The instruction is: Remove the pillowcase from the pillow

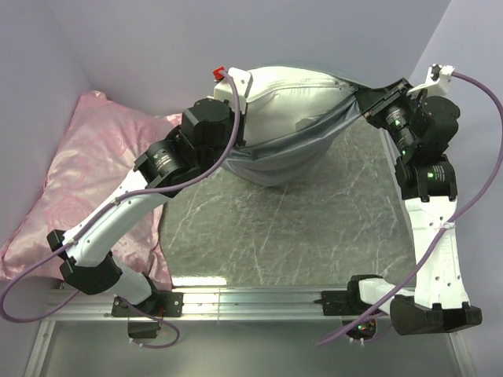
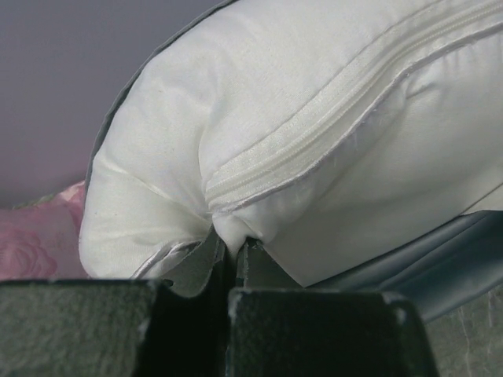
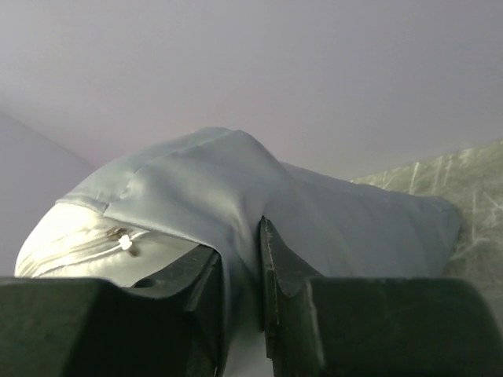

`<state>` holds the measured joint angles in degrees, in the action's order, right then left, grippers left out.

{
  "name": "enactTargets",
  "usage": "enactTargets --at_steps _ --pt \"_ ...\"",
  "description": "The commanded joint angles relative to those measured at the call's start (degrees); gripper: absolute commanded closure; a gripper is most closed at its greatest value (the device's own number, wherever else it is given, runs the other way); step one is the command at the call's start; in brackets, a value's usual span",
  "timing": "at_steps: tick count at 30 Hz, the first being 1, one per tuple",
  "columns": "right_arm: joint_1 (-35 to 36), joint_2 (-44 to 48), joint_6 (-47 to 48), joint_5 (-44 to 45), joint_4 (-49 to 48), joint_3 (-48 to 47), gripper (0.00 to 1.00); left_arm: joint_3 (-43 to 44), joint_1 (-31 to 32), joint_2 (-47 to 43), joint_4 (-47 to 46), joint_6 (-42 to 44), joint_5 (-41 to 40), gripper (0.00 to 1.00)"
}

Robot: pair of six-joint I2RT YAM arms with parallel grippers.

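**A:** Overhead?
**B:** The right gripper pinches the grey pillowcase, which cups the near side of the white pillow above the marbled table. A pink rose-patterned pillow lies to its left.
**A:** Left wrist?
**B:** The left gripper is clamped on the pillow's seamed corner.
**A:** Right wrist?
**B:** The fingers squeeze a fold of the pillowcase, with a lilac wall behind.
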<state>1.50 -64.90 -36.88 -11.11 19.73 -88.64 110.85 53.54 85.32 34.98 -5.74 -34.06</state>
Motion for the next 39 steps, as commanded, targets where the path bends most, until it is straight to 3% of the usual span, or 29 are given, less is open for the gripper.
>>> enactTargets --at_steps 1,5,10,15,19,24,31,35,37,39 --pt "-3.2 -1.3 -0.6 3.6 -0.4 -2.4 0.75 0.1 -1.4 -2.6 4.1 -0.3 -2.2 1.0" --pt "-6.8 -5.8 -2.5 4.0 1.3 -4.9 0.82 -0.3 -1.4 -4.6 5.5 -0.5 -1.4 1.0" --pt "-8.0 -11.7 -3.9 1.0 -1.0 -1.7 0.79 -1.4 -1.4 -7.5 5.4 -1.8 2.2 1.0" --pt "-4.1 -15.2 -2.2 3.1 -4.3 5.6 0.75 -0.8 -1.3 -9.6 2.5 -3.7 11.3 1.0" --pt "-1.8 -19.1 -1.6 5.0 -7.9 12.2 0.74 1.3 -1.3 -9.2 0.4 -4.6 14.6 1.0" --pt "0.8 -24.3 -1.4 4.8 -9.7 14.0 0.7 5.3 -1.1 -8.7 -2.7 -7.3 17.1 1.0" --pt "3.2 -23.4 2.1 1.3 -7.7 3.8 0.43 9.5 0.0 -6.2 -9.5 -9.6 14.4 1.0" --pt "5.4 -27.1 4.2 -4.7 -3.3 -7.7 0.38 11.2 2.5 -2.0 -11.8 -9.8 15.6 0.99" --pt "7.4 -30.4 5.9 1.2 5.8 -16.3 0.36 12.2 3.1 -0.2 -11.4 -9.7 13.8 1.0" --pt "7.2 -30.2 5.3 3.5 8.8 -17.7 0.33 11.3 3.1 1.5 -11.2 -10.0 11.4 1.0"
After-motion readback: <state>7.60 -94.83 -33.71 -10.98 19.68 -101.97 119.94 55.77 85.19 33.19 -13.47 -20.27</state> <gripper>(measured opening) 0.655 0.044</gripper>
